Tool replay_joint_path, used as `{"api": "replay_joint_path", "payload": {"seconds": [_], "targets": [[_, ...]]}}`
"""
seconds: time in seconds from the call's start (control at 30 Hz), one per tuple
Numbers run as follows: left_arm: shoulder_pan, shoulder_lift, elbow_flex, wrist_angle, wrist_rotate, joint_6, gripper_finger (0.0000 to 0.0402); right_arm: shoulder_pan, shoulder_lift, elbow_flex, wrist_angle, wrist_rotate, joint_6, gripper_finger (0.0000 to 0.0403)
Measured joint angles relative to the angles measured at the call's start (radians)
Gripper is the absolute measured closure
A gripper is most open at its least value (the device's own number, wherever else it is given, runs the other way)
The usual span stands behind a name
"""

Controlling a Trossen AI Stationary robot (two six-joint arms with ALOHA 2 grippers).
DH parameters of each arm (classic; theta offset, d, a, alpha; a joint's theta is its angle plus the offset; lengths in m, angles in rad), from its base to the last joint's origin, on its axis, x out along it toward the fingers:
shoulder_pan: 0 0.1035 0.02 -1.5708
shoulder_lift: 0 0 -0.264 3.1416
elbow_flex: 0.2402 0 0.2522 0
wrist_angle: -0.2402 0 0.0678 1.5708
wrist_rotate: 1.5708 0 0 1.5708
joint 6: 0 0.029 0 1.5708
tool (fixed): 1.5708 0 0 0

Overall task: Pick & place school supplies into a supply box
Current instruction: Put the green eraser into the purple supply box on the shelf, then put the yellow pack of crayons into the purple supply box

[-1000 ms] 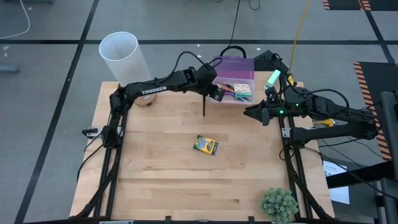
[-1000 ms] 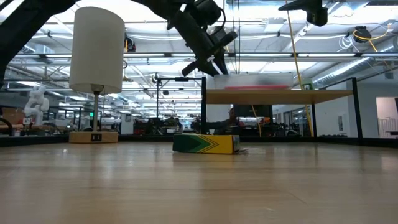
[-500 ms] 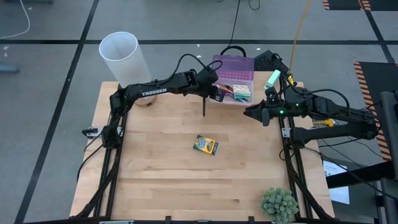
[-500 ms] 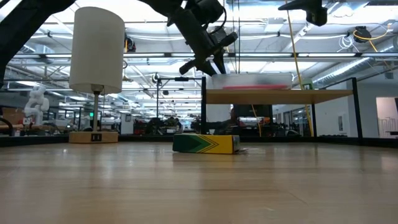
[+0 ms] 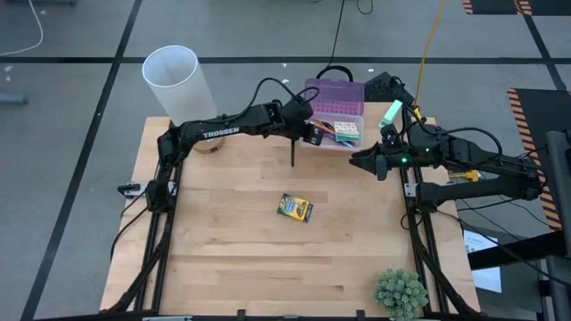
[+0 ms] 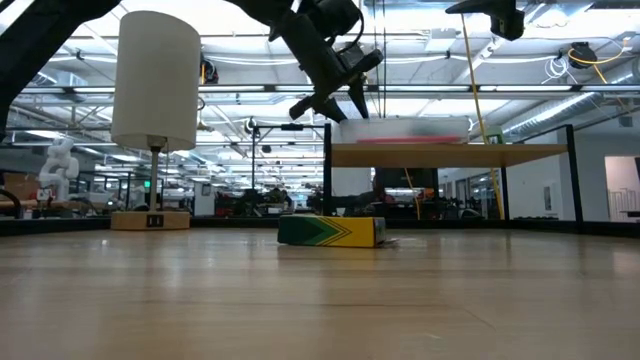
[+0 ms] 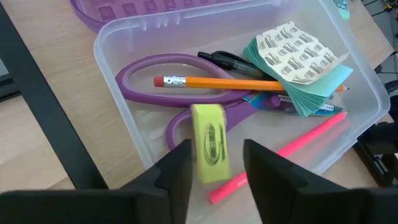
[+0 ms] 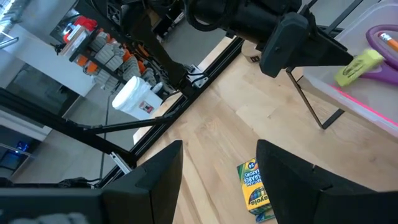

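Left gripper (image 7: 214, 165): opening around the yellow piece (image 7: 209, 142), held over the open supply box (image 5: 335, 116) at upper centre of the high view.
Box contents: purple-handled scissors (image 7: 180, 93), orange pencil (image 7: 236, 82), pink pen (image 7: 280, 158), black pen (image 7: 227, 61), teal sticky notes (image 7: 295, 59).
Crayon box (image 5: 294, 208): flat on the table (image 5: 223, 250), centre frame, well apart from the box.
Right gripper (image 5: 361, 160): fingers parted, empty, right of the box.

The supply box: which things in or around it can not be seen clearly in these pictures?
- Black pen, left wrist view: right end under the teal sticky notes.
- Scissors: blades hidden under the pencil and sticky notes.
- Supply box, low view: a blur, contents unreadable.
- Yellow piece between the left claw fingers: loose, its print unclear.
- Right claw: holds nothing visible.
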Motion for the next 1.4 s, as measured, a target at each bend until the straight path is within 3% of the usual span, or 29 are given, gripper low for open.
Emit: {"api": "replay_joint_path", "payload": {"seconds": [0.2,0.4,0.83,1.1,1.4], "targets": [[0.0,-0.006,0.001,-0.003,0.0,-0.011,0.0207,0.0,0.0,0.0,0.0,0.0,0.0,0.0204],[0.001,-0.027,-0.001,0.0,-0.012,-0.01,0.0198,0.0,0.0,0.0,0.0,0.0,-0.006,0.0204],[-0.008,-0.13,0.0,0.036,0.013,0.023,0.022,0.0,0.0,0.0,-0.009,0.0,-0.007,0.0204],[-0.057,-0.277,0.001,-0.133,-0.034,0.152,0.0251,0.0,-0.004,0.0,-0.039,0.0,0.018,0.0204],[-0.16,-0.373,0.001,-0.312,0.019,0.276,0.0254,0.0,-0.012,0.0,-0.074,0.0,0.036,0.0204]]}}
